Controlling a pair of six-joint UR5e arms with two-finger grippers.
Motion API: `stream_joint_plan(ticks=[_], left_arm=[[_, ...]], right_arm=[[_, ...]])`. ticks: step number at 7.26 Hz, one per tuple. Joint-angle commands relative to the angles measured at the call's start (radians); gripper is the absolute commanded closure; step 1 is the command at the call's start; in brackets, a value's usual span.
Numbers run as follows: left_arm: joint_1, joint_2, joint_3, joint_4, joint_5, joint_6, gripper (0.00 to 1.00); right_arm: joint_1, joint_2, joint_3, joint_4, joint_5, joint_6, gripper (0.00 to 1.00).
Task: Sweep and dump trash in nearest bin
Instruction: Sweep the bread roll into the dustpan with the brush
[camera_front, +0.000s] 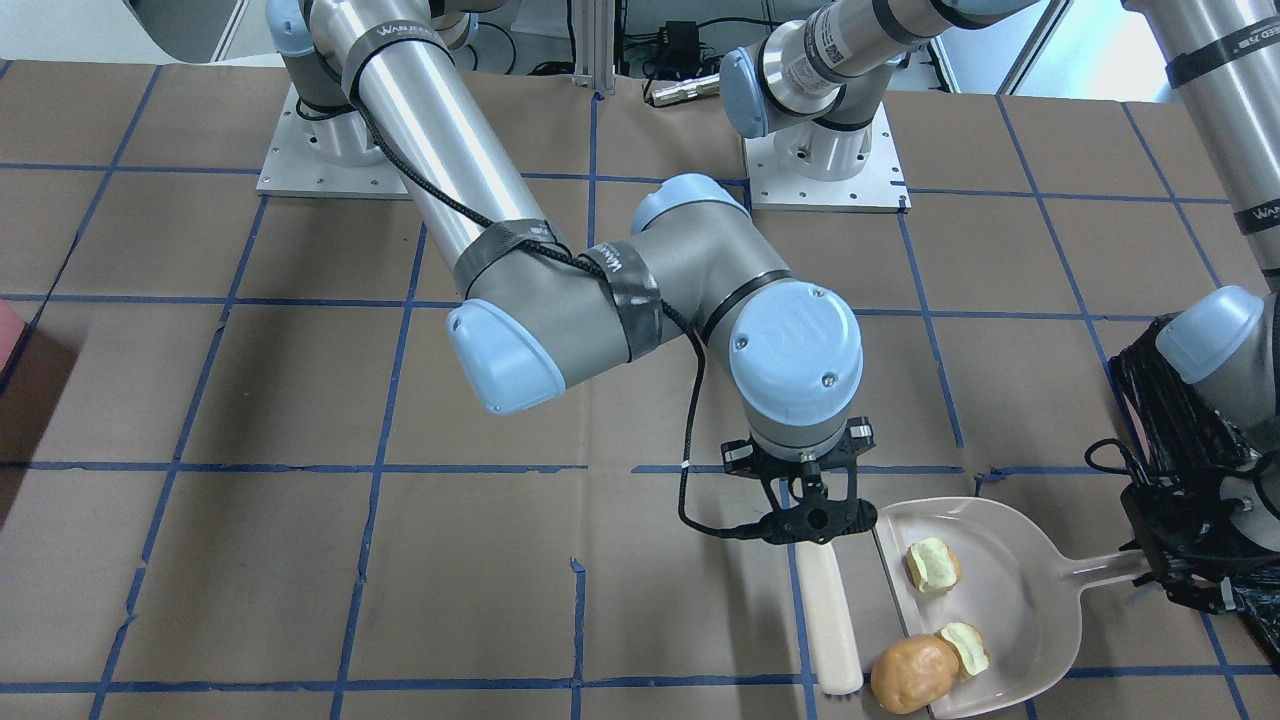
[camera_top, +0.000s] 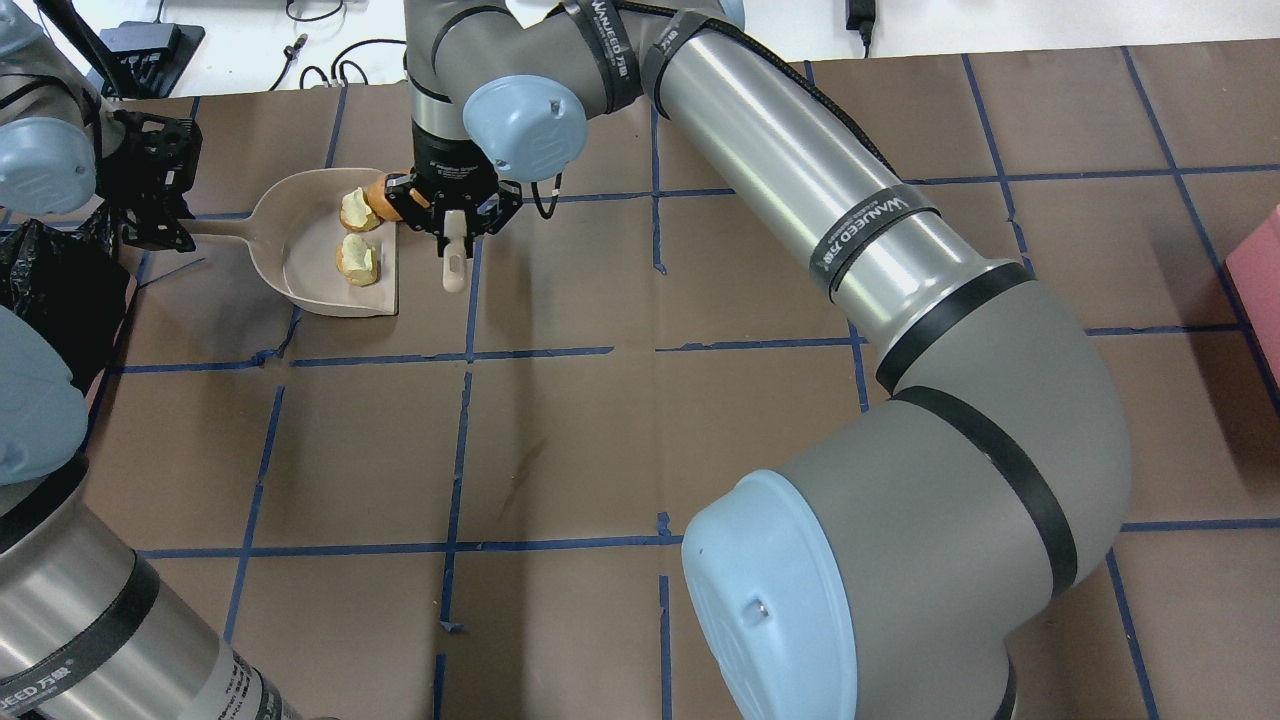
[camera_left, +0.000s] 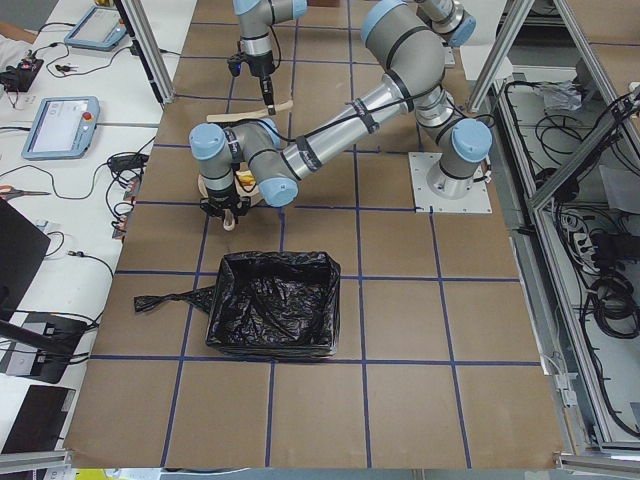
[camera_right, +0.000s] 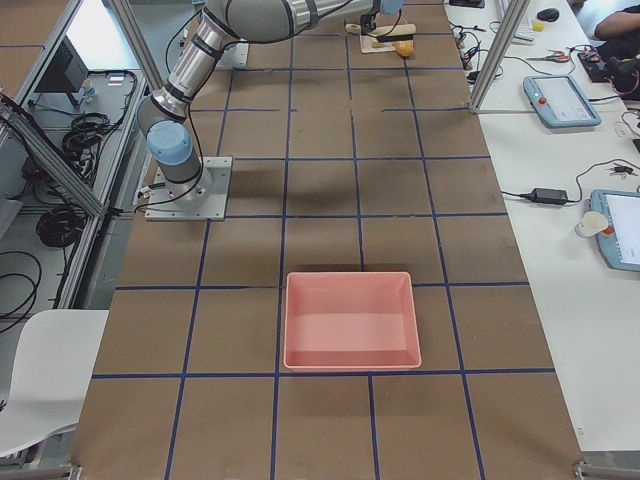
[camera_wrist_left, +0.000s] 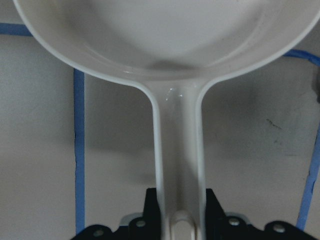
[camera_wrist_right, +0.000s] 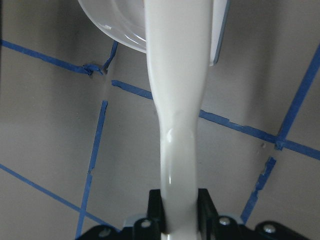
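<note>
A beige dustpan (camera_front: 1010, 610) is held up by its handle. Two pale yellow-white chunks (camera_front: 932, 566) (camera_front: 965, 648) lie inside it. The orange-brown potato-like piece (camera_front: 913, 674) sits at its open mouth, against one pale chunk. My left gripper (camera_top: 168, 234) is shut on the dustpan's handle (camera_wrist_left: 179, 165). My right gripper (camera_front: 815, 525) is shut on a cream hand brush (camera_front: 830, 625), held in the air near the orange piece. The black-bag bin (camera_left: 270, 305) stands just beside my left arm.
A pink-red tray (camera_right: 350, 320) stands far off on the table's other end; it also shows at the edge of the overhead view (camera_top: 1262, 285). The brown table cover has a blue tape grid. My right arm stretches across the table's middle.
</note>
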Motion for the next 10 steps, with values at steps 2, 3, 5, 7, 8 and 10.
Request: stream_joint_plan(ticks=[2,3,5,7,8,10], left_arm=[[0.0,0.001,-0.001,0.003,0.0,0.0,0.95],[0.0,0.001,-0.001,0.003,0.0,0.0,0.95],[0.0,0.001,-0.001,0.003,0.0,0.0,0.95],[0.0,0.001,-0.001,0.003,0.0,0.0,0.95],[0.0,0.001,-0.001,0.001,0.0,0.008,0.95],[0.0,0.002,-0.001,0.003,0.0,0.008,0.95]], right_arm=[[-0.005,0.085,-0.091,-0.007,-0.033,0.157,0.94],[0.005,0.146,-0.16,-0.018,-0.034,0.122,0.94],[0.036,0.21,-0.21,-0.058,-0.039,0.059,0.94],[0.077,0.227,-0.209,-0.093,-0.039,-0.046,0.94],[0.1,0.242,-0.206,-0.146,-0.037,-0.094,0.94],[0.162,0.247,-0.204,-0.165,-0.034,-0.081,0.94]])
